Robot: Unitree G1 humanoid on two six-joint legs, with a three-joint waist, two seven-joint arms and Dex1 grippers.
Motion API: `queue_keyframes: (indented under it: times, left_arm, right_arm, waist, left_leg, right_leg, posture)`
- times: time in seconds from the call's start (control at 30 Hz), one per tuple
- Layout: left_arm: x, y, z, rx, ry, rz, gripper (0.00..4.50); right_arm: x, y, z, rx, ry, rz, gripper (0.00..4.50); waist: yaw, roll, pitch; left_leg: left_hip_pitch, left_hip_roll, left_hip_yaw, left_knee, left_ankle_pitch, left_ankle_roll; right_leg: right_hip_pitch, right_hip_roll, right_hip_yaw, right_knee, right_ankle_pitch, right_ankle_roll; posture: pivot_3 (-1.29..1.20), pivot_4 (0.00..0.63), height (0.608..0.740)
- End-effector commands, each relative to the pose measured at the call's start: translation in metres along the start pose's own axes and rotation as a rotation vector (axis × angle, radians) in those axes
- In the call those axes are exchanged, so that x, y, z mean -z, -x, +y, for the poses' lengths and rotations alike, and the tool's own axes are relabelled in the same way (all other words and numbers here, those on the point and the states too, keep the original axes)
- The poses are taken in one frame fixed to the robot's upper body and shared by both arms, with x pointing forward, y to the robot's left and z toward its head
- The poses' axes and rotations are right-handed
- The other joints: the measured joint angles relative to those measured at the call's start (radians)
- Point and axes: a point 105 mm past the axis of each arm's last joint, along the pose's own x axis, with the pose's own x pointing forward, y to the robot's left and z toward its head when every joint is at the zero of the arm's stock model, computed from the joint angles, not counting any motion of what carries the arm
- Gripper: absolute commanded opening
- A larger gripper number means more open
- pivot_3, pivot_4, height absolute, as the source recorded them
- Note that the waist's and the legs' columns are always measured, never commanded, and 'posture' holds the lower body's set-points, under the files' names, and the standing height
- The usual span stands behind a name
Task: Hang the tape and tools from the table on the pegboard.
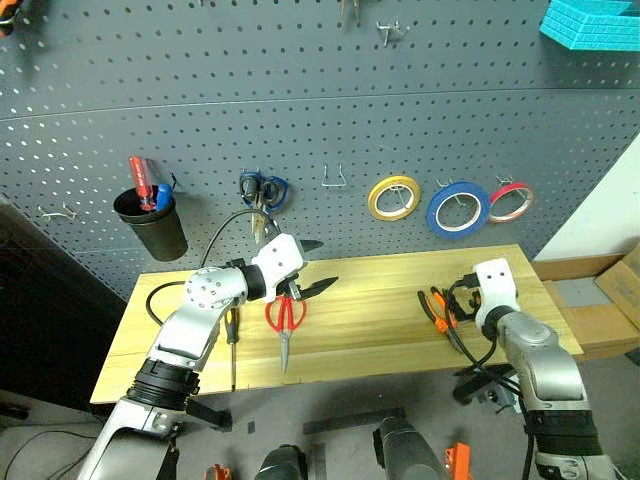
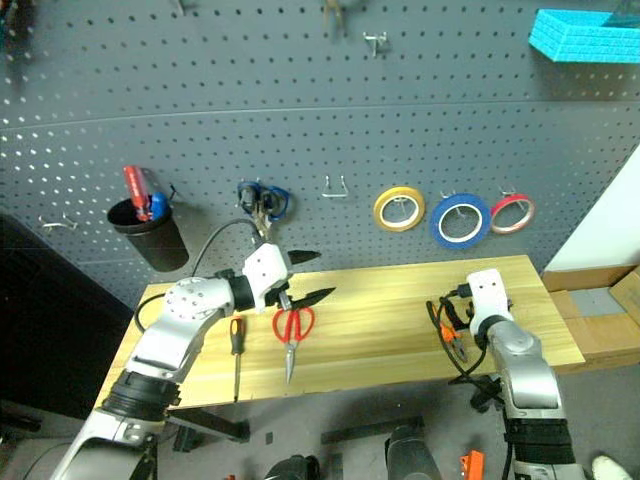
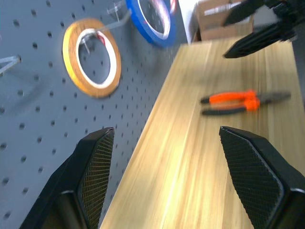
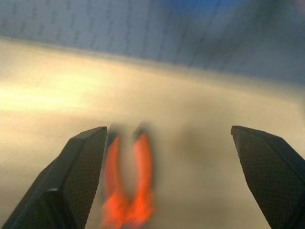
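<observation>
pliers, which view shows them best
The left wrist view: the pliers lie whole and unblocked on the table, orange handles and jaws both clear. In the eye views they are small and partly hidden behind the right gripper. The right wrist view gives just blurred orange handles between its fingers.

Bare wood runs across the table's (image 1: 380,330) middle, between the scissors (image 1: 285,318) near the left end and the pliers (image 1: 438,308) near the right. The screwdriver (image 1: 232,345) lies by the left front edge.
</observation>
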Motion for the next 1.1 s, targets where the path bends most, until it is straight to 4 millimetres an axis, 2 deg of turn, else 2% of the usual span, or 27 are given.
queue_keyframes:
  times: [0.03, 0.3, 0.63, 0.93, 1.1]
  left_arm:
    - [-0.008, -0.002, -0.001, 0.026, -0.065, -0.019, 3.73]
    - [-0.007, -0.004, -0.006, 0.034, -0.062, -0.020, 3.73]
    - [-0.009, -0.004, -0.009, 0.037, -0.043, -0.029, 3.73]
    - [-0.007, -0.003, -0.011, 0.039, -0.034, -0.025, 3.73]
    - [-0.008, 0.002, -0.021, 0.065, 0.107, -0.070, 3.73]
  right_arm:
    - [-0.001, -0.003, 0.007, -0.016, -0.022, 0.083, 4.49]
    - [0.019, -0.028, 0.024, -0.050, 0.016, 0.184, 4.49]
    - [0.031, -0.057, 0.015, -0.021, 0.102, 0.234, 4.49]
    - [0.041, -0.067, 0.013, -0.071, 0.058, 0.308, 4.49]
    - [0.052, -0.071, 0.019, -0.124, 0.048, 0.358, 4.49]
  waist:
    - [0.000, 0.000, 0.000]
    - [-0.005, 0.001, -0.002]
    - [-0.024, 0.001, -0.003]
    - [-0.030, 0.001, -0.004]
    - [-0.042, 0.000, -0.016]
  left_leg:
    - [0.000, 0.000, 0.001, 0.000, 0.000, 0.000]
    - [-0.001, 0.000, 0.001, -0.001, 0.000, 0.000]
    - [0.000, -0.001, 0.005, 0.000, 0.000, 0.001]
    - [0.001, -0.001, 0.006, 0.000, 0.000, 0.001]
    - [0.002, -0.001, 0.008, 0.000, 0.000, 0.001]
  right_leg:
    - [0.000, 0.000, 0.001, 0.000, 0.000, 0.000]
    - [-0.001, 0.000, 0.001, -0.001, 0.000, 0.001]
    - [-0.002, 0.000, 0.006, -0.001, 0.002, 0.003]
    - [-0.001, 0.000, 0.008, -0.001, 0.003, 0.004]
    - [-0.001, 0.000, 0.009, -0.001, 0.003, 0.005]
  posture:
    - [-0.26, 0.102, 0.740]
    - [-0.25, 0.100, 0.740]
    - [-0.23, 0.099, 0.740]
    - [-0.22, 0.095, 0.740]
    - [-0.23, 0.094, 0.740]
